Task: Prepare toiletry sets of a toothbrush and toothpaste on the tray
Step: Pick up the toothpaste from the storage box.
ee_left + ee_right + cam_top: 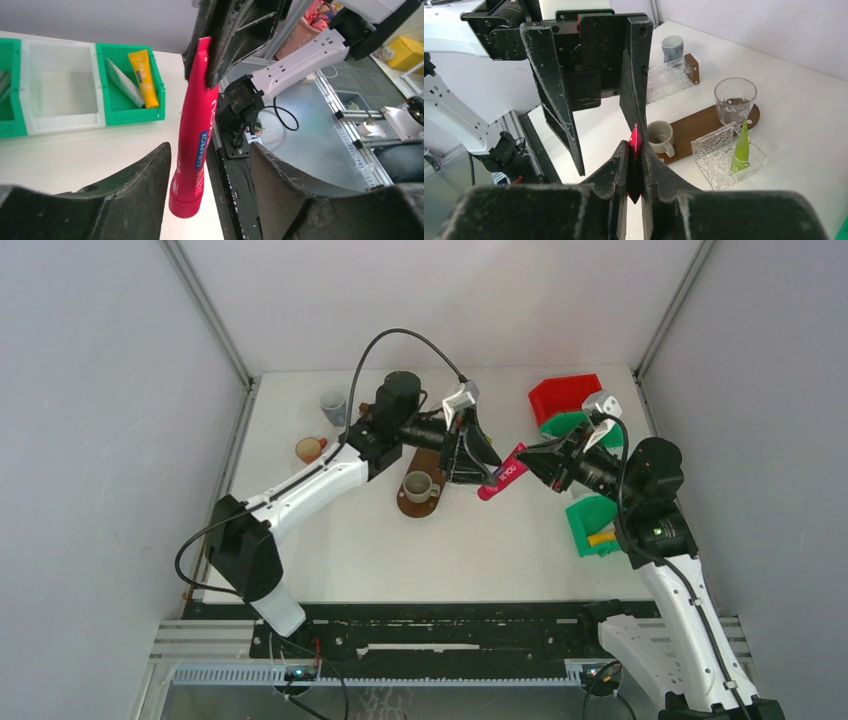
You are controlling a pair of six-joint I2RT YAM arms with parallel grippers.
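Flat end of the pink toothpaste tube [193, 150] hidden inside the right claw [635, 149]

pink-red plastic squeeze tube [194, 150], blue patch: "CURAPROX"
yellow plastic squeeze tube [144, 77] in green plastic bin [134, 113]: "BE YOU", small, blurry

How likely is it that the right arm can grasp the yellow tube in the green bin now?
Probably not: the right gripper has its jaws shut on the pink toothpaste, though the green bin sits open beside that arm.

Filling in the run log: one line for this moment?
right gripper: shut on pink-red toothpaste tube | left gripper: open, straddling tube | tube: airborne
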